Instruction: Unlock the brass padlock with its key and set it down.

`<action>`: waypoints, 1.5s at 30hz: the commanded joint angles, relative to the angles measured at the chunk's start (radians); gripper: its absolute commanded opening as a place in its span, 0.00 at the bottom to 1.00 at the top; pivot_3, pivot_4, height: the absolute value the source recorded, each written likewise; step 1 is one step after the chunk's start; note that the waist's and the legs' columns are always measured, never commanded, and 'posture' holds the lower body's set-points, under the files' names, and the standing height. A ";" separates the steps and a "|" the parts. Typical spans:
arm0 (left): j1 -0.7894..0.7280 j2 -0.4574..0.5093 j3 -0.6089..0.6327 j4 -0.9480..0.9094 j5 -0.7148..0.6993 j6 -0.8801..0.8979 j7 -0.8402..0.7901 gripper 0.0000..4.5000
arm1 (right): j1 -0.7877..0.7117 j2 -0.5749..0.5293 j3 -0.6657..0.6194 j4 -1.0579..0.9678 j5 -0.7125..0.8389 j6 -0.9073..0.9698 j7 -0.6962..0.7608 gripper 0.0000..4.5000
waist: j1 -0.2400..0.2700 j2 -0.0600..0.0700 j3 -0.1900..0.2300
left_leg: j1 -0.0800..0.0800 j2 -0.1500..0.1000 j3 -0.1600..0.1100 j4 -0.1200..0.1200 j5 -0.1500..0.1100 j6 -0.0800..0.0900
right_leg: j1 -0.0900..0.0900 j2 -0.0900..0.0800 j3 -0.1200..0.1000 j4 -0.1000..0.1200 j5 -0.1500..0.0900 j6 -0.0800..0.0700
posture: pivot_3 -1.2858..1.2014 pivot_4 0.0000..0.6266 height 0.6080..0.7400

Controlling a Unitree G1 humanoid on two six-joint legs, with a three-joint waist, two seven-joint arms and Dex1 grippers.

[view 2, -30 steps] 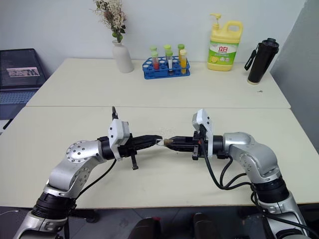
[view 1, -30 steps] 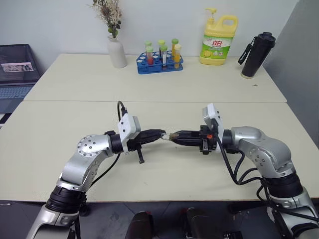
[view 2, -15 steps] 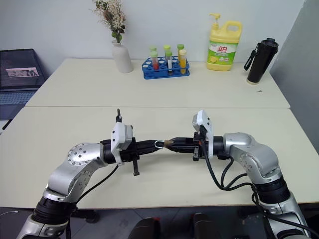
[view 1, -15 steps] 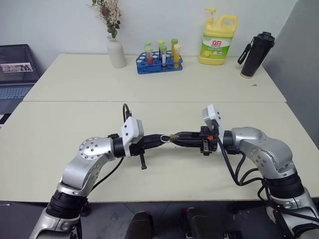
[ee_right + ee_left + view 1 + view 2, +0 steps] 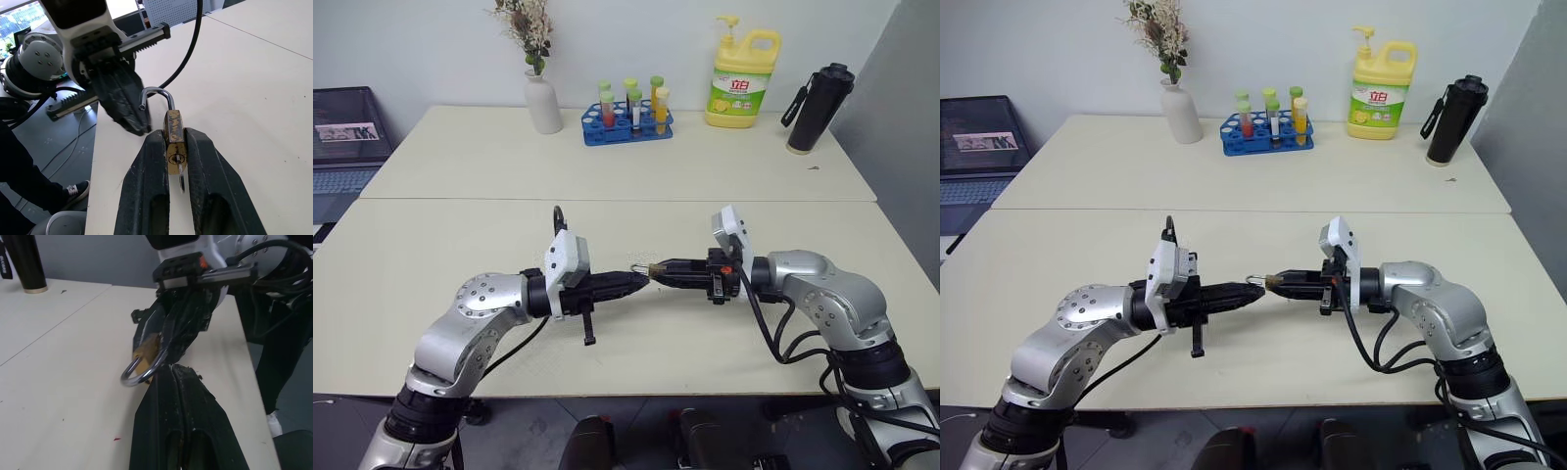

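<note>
Left eye view: yellow plastic pump bottle (image 5: 742,80) at the table's far edge, green-and-white label with red characters "立白". Beside it a blue plastic rack of capped test tubes (image 5: 628,110), a white ceramic vase of dried flowers (image 5: 542,98) and a matte black flask with a strap (image 5: 819,106). Cream matte table (image 5: 460,166), seam running across it. The two arms meet tip to tip above the near tabletop. Left gripper (image 5: 640,282): its black fingers pressed together. Right gripper (image 5: 657,268): clamped on the small brass padlock (image 5: 653,267), which is held in the air between the two grippers, off the table.

Right eye view: same layout. A thin silver loop projects from the right gripper's tip toward the left gripper's tip.

Left wrist view: padlock's yellow-gold body sits between the right gripper's fingers; the polished silver U-shaped shackle curves outward, just ahead of the left gripper's closed, scuffed black fingertips (image 5: 168,377). No gap between those fingers. Whether they touch the shackle I cannot tell.

Right wrist view: the padlock's keyway face, dull mottled brass, squeezed between both textured fingers. A small silvery metal key (image 5: 181,177) stands in the keyway, its bow hanging below the body. One leg of the shackle ends free, clear of the body. Left gripper's tip lies just beside the shackle.
</note>
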 commanded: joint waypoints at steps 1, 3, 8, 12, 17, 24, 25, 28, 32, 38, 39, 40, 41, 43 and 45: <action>-0.018 0.002 0.046 -0.041 -0.040 0.019 0.016 0.00 | -0.004 -0.006 -0.007 -0.014 -0.003 -0.020 0.011 0.03 | 0.000 0.000 0.000 | 0.000 0.000 0.000 0.000 0.000 0.000 | 0.000 0.000 0.000 0.000 0.000 0.000 | 0.52 0.24 1.00; -0.021 0.001 0.052 -0.040 -0.044 0.025 0.020 0.00 | -0.003 -0.007 -0.006 -0.015 -0.005 -0.021 0.013 0.03 | 0.000 0.000 0.000 | 0.000 0.000 0.000 0.000 0.000 0.000 | 0.000 0.000 0.000 0.000 0.000 0.000 | 0.52 0.24 1.00; -0.036 -0.009 0.061 -0.024 -0.048 0.038 0.045 0.00 | 0.001 -0.006 -0.006 -0.018 -0.010 -0.021 0.018 0.03 | 0.000 0.000 0.000 | 0.000 0.000 0.000 0.000 0.000 0.000 | 0.000 0.000 0.000 0.000 0.000 0.000 | 0.52 0.24 1.00; -0.061 -0.021 0.055 0.001 -0.029 0.019 0.052 0.00 | 0.002 -0.005 -0.004 -0.020 -0.014 -0.021 0.022 0.03 | 0.000 0.000 0.000 | 0.000 0.000 0.000 0.000 0.000 0.000 | 0.000 0.000 0.000 0.000 0.000 0.000 | 0.52 0.24 1.00; -0.065 -0.020 0.050 0.003 -0.027 0.018 0.041 0.00 | 0.008 -0.005 -0.003 -0.026 -0.016 -0.021 0.023 0.03 | 0.000 0.000 0.000 | 0.000 0.000 0.000 0.000 0.000 0.000 | 0.000 0.000 0.000 0.000 0.000 0.000 | 0.52 0.24 1.00; -0.013 0.042 0.077 -0.031 0.048 -0.047 0.028 0.00 | 0.013 -0.012 -0.011 -0.023 -0.023 -0.015 0.011 0.03 | -0.001 0.000 0.000 | 0.000 0.000 0.000 0.000 0.000 0.000 | 0.000 0.000 0.000 0.000 0.000 0.000 | 0.52 0.24 1.00; -0.005 0.053 0.082 -0.032 0.059 -0.062 0.025 0.00 | 0.014 -0.013 -0.011 -0.021 -0.025 -0.015 0.010 0.03 | -0.002 0.000 0.000 | 0.000 0.000 0.000 0.000 0.000 0.000 | 0.000 0.000 0.000 0.000 0.000 0.000 | 0.52 0.24 1.00; 0.019 0.122 0.093 0.041 0.252 -0.312 0.013 0.04 | 0.008 -0.017 -0.029 -0.005 -0.009 0.033 -0.016 0.03 | 0.000 0.000 0.000 | 0.000 0.000 0.000 0.000 0.000 0.000 | -0.001 0.000 0.000 0.000 0.000 0.000 | 0.52 0.24 1.00; 0.036 0.169 0.075 0.150 0.425 -0.608 0.000 0.26 | -0.006 -0.015 -0.054 0.007 0.029 0.132 -0.054 0.03 | 0.001 0.000 0.000 | 0.000 0.000 0.001 -0.001 0.000 0.000 | -0.001 -0.001 0.001 0.000 0.000 -0.001 | 0.52 0.24 1.00; 0.035 0.125 0.009 0.215 0.534 -0.876 0.018 0.69 | -0.033 -0.011 -0.066 0.036 0.085 0.358 -0.134 0.03 | 0.001 0.000 0.000 | -0.001 0.000 0.002 -0.001 0.000 0.000 | -0.001 -0.006 0.001 -0.001 0.000 -0.001 | 0.52 0.24 1.00; 0.032 0.120 -0.006 0.222 0.556 -0.916 0.020 0.77 | -0.038 -0.002 -0.072 0.042 0.095 0.390 -0.152 0.03 | 0.001 0.000 0.000 | -0.001 0.000 0.002 -0.001 0.000 0.000 | -0.001 -0.006 0.001 -0.001 0.000 -0.001 | 0.52 0.24 1.00; 0.036 0.119 -0.018 0.231 0.575 -0.955 0.020 0.84 | -0.044 0.010 -0.079 0.048 0.104 0.423 -0.171 0.03 | 0.001 0.000 0.000 | -0.001 -0.001 0.002 -0.001 0.000 0.000 | -0.001 -0.006 0.001 -0.001 0.000 -0.001 | 0.52 0.24 1.00; 0.048 0.118 -0.029 0.237 0.583 -0.977 0.017 0.84 | -0.051 0.024 -0.085 0.054 0.111 0.450 -0.190 0.03 | 0.001 0.000 0.000 | -0.001 0.000 0.002 -0.001 0.000 0.000 | -0.001 -0.006 0.001 0.000 0.000 -0.001 | 0.52 0.24 1.00; 0.071 0.116 -0.047 0.236 0.577 -0.987 0.013 0.84 | -0.061 0.049 -0.095 0.067 0.116 0.495 -0.227 0.03 | -0.001 0.000 0.000 | -0.001 0.000 0.002 -0.001 0.000 0.000 | -0.001 -0.006 0.001 0.000 0.000 -0.001 | 0.52 0.24 1.00; 0.098 0.107 -0.067 0.210 0.550 -0.958 0.012 0.84 | -0.076 0.080 -0.103 0.095 0.109 0.542 -0.274 0.03 | -0.004 0.000 0.000 | -0.001 0.000 0.002 -0.001 0.000 0.000 | -0.002 -0.006 0.001 0.000 0.000 -0.001 | 0.52 0.24 1.00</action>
